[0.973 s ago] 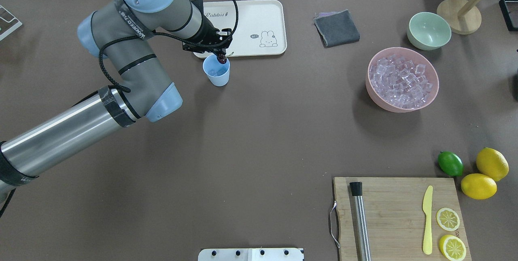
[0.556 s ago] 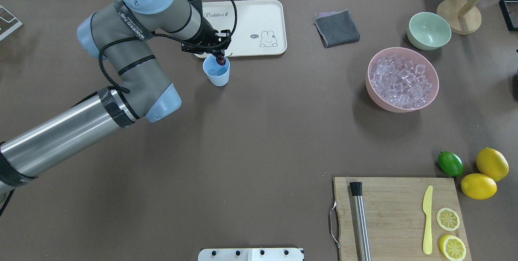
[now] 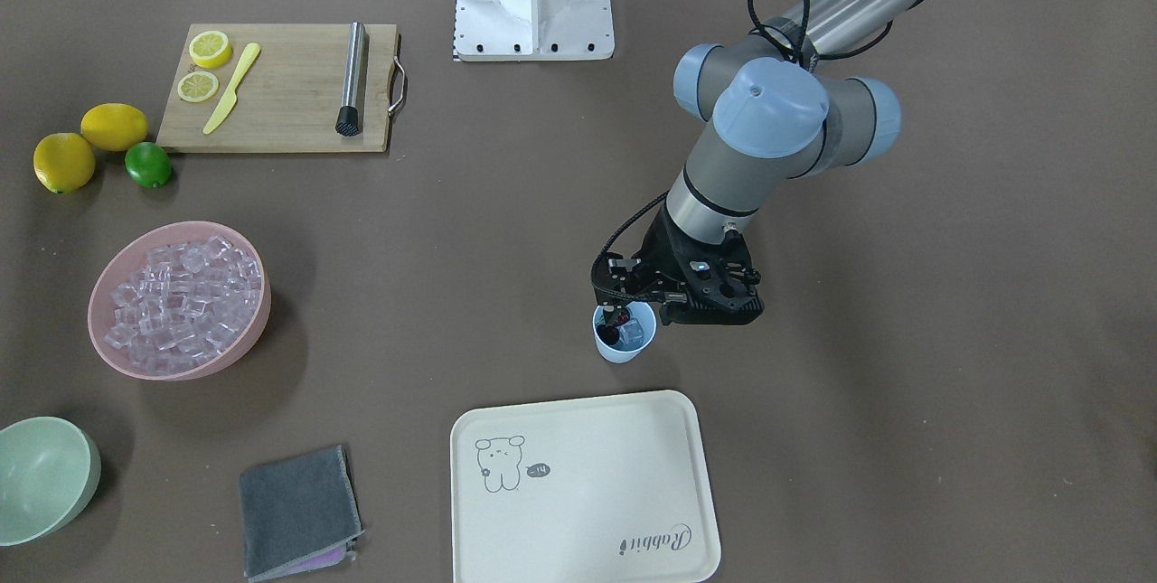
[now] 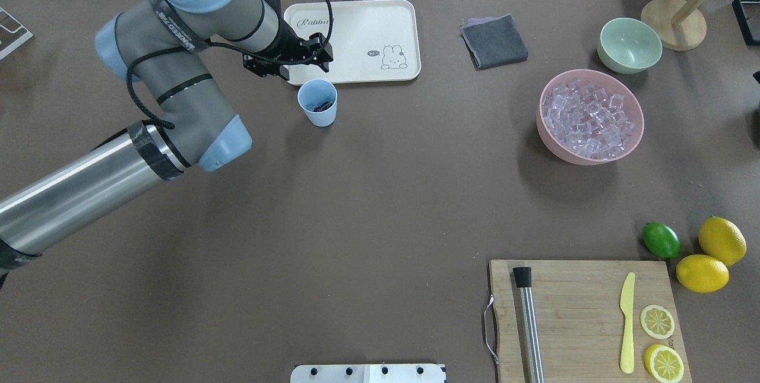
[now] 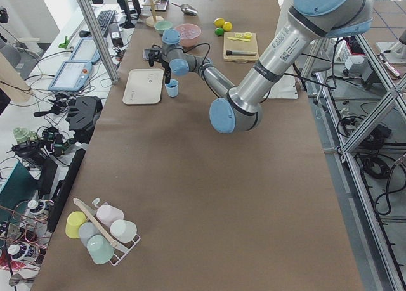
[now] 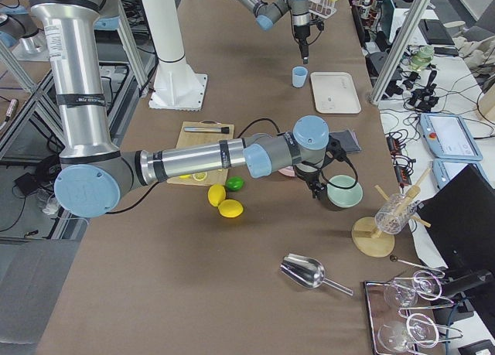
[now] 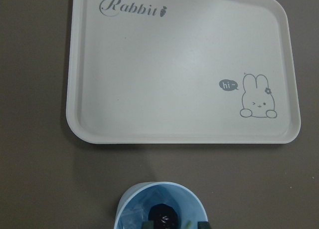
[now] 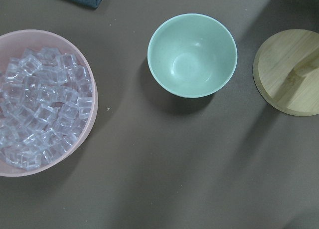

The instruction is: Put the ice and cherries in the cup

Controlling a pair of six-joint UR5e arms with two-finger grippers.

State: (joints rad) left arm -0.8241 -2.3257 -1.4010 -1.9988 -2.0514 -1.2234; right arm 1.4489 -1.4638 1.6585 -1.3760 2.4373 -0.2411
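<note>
You see the left gripper [image 7: 175, 225], its 2 fingers apart and empty, above the light blue cup [image 4: 317, 111]; the cherries [image 7: 164, 216] lie inside it beside ice [image 7: 130, 219]; the rabbit tray [image 4: 356, 38] sits just beyond; far right, the pink bowl [image 4: 543, 126] holds many more cubes; the right gripper [image 6: 319, 192] hangs by the green bowl [image 8: 192, 64]; whether it is parted, you cannot tell.

- brown table [image 4: 380, 193] carrying a blue cup [image 4: 321, 119] just beside a cream tray [image 4: 356, 44]
- grey cloth [image 4: 494, 41], pink bowl [image 4: 549, 139] and green bowl [image 4: 629, 44] farther right
- cutting board [image 4: 582, 312], lime [image 4: 661, 240] and lemons [image 4: 722, 240] beside it
</note>
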